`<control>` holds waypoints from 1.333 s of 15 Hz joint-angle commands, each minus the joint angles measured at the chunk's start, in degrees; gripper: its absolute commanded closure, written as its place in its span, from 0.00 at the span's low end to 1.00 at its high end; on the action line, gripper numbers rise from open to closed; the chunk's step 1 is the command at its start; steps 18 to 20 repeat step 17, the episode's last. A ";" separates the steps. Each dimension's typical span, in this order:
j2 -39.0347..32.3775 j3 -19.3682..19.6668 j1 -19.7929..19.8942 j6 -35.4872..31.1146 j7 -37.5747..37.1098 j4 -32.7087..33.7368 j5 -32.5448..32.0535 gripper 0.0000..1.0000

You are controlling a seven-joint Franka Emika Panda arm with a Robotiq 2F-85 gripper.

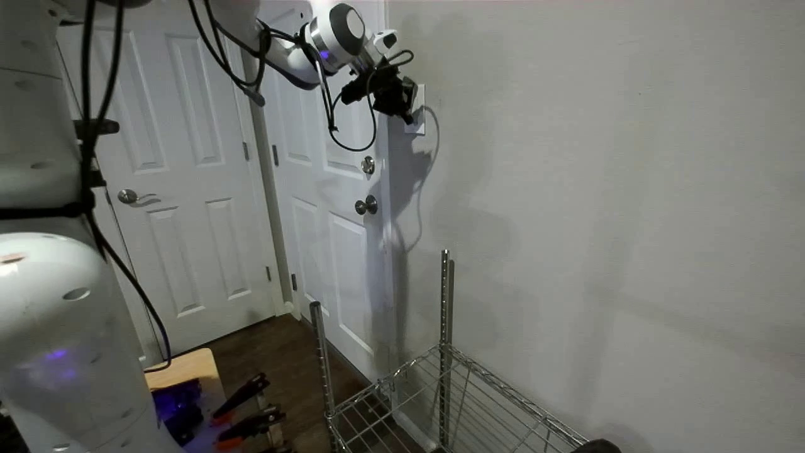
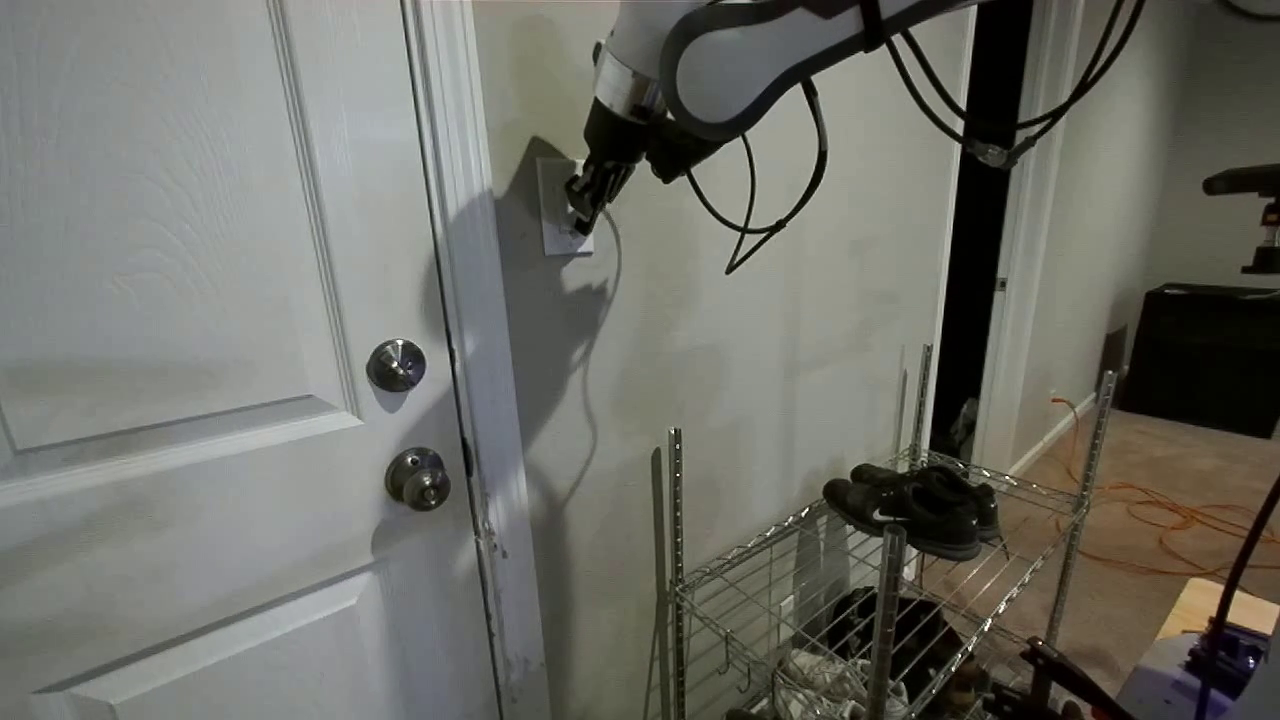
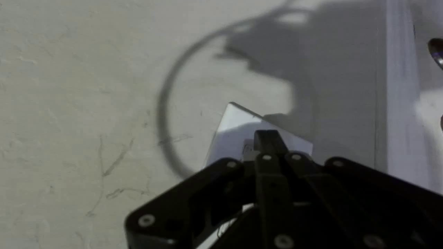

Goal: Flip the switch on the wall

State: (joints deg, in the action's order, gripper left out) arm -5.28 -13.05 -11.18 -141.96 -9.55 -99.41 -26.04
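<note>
I am holding my black jointed claw (image 3: 267,134), its fingertips together, in front of the lower half of the small white rectangular switch plate (image 3: 233,133), which is sitting upright on the light-grey painted wall (image 1: 597,189), near the white painted door frame (image 2: 480,300). Whether I am touching it, I cannot tell. My own fingers are hiding most of the switch, so I am risking a blind aim: a push off-centre could be skidding across the plate, and too deep a push could be cracking it. The plate is looking flat and straight-edged, partly lying in shade.
</note>
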 commanded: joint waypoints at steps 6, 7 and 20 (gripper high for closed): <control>-2.87 2.87 -3.43 2.64 -6.07 4.45 -4.28 1.00; -2.06 3.00 -3.49 3.28 -6.13 3.81 -3.53 1.00; 7.39 1.64 -2.40 8.01 -3.74 -4.63 10.98 1.00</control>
